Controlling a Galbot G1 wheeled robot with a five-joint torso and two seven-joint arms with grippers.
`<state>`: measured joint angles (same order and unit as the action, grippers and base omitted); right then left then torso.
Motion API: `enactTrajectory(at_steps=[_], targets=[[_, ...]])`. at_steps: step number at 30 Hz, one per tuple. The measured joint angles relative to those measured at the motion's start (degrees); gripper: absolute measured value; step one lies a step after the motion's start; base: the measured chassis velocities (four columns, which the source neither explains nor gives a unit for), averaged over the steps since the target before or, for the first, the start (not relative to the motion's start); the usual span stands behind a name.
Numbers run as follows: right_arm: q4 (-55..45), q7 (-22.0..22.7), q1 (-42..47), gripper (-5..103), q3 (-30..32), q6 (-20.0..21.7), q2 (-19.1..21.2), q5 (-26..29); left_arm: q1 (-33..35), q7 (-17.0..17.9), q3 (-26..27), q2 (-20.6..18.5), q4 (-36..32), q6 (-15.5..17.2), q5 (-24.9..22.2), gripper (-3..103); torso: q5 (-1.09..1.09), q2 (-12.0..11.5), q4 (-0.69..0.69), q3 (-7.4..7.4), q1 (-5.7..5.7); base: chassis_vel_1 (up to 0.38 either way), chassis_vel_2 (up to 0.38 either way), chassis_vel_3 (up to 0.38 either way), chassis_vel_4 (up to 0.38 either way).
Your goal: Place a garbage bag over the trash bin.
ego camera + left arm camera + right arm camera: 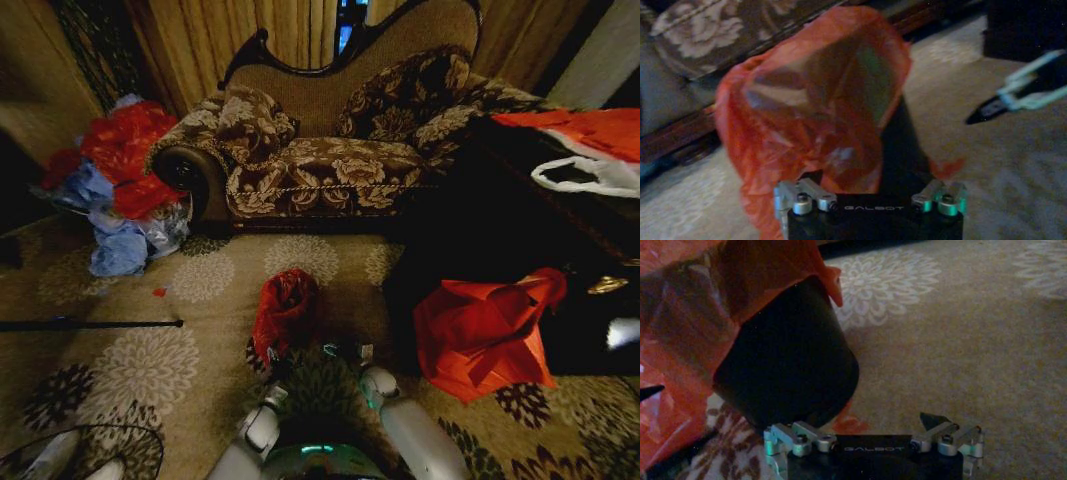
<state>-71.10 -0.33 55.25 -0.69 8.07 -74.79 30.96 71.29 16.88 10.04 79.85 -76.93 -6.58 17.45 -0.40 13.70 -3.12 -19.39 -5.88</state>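
The garbage bag (284, 308), glossy deep red, stands on the carpet just ahead of me, draped over the top of the trash bin (793, 370). In the left wrist view the garbage bag (813, 100) covers the bin's upper part, and the black trash bin (905, 140) wall shows below it. My left gripper (870, 185) sits against the bag's lower edge with its jaws set wide. My right gripper (867, 422) is open beside the bin's bare side, touching nothing. Both the left gripper (273, 358) and the right gripper (348, 352) flank the bag from the near side.
A larger orange-red bag (485, 330) leans on dark furniture (500, 220) at the right. A patterned sofa (330, 150) stands behind. A heap of red and blue bags (120, 180) lies at the left, and a black rod (90, 323) lies on the carpet.
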Motion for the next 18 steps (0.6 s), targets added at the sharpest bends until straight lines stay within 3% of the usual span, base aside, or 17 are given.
enactTrajectory(at_steps=[2,5,8,14,16,17,18], targets=[[0.07,0.0,0.09,100,0.05,-0.01,0.02,-0.08,-0.21,1.1,0.31,0.45,0.33,0.4,0.05,84,0.0,0.0,0.0,0.0,0.0,0.0,0.0,0.0,0.0],[0.29,-0.03,0.17,100,0.14,-0.08,-0.09,-0.42,-1.18,2.99,1.24,2.11,1.9,1.28,0.25,68,0.0,0.0,0.0,0.0,0.0,0.0,0.0,0.0,0.0],[0.31,-0.04,0.16,100,0.04,-0.1,-0.23,-0.45,-1.97,3.21,1.61,3.18,2.87,1.29,0.55,62,-0.01,0.0,0.0,0.0,0.0,0.0,0.0,0.0,0.0],[0.41,-0.03,0.03,100,-0.33,-0.16,-0.45,-0.67,-2.87,2.84,0.96,4.48,4.21,0.4,2.55,35,-0.01,0.0,0.0,0.0,0.0,0.0,0.0,0.0,0.0],[0.42,-0.03,0.03,100,-0.33,-0.17,-0.43,-0.68,-2.82,2.79,0.94,4.48,4.21,0.39,2.57,35,0.0,0.0,0.0,0.0,0.0,0.0,0.0,0.0,0.0],[0.43,-0.03,0.08,100,-0.25,-0.19,-0.36,-0.73,-2.64,2.62,0.96,4.48,4.28,0.36,2.62,24,0.0,0.0,0.0,0.0,0.0,0.0,0.0,0.0,0.0],[0.42,-0.03,0.09,100,-0.22,-0.19,-0.32,-0.74,-2.65,2.6,1.01,4.48,4.39,0.34,2.63,24,0.0,0.0,0.0,0.0,0.0,0.0,0.0,0.0,0.0]])
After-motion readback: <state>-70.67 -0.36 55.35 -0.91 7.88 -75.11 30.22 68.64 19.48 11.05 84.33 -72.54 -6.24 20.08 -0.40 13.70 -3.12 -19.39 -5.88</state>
